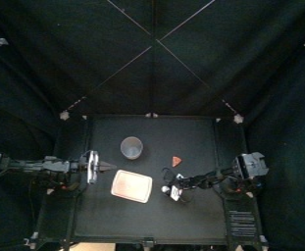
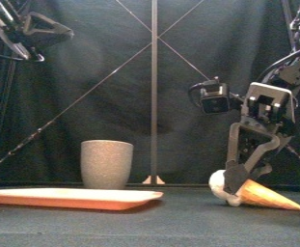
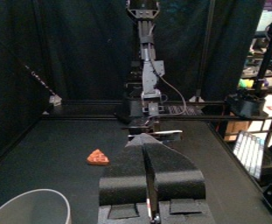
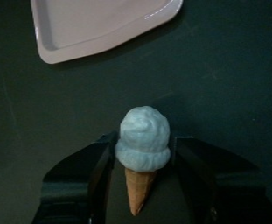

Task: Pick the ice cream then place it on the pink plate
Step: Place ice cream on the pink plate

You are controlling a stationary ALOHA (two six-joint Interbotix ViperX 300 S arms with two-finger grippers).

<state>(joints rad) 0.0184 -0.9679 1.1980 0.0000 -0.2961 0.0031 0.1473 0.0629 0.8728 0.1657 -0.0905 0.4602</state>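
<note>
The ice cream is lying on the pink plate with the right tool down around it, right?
No. The right wrist view shows the ice cream lying on the table, clear of the pink plate. The right tool is down around it.

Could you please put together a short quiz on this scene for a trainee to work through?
1. True or false: the ice cream already lies on the pink plate.
2. In the top view, what stands behind the plate? A) a grey cup B) a wooden box C) a blue-grey bowl
3. Fill in: the ice cream lies between jaws that belong to the robot's ___ side.

Key
1. False: it lies on the table, beside the plate.
2. A.
3. Right: the right end effector has its open jaws on either side of the scoop.
</note>
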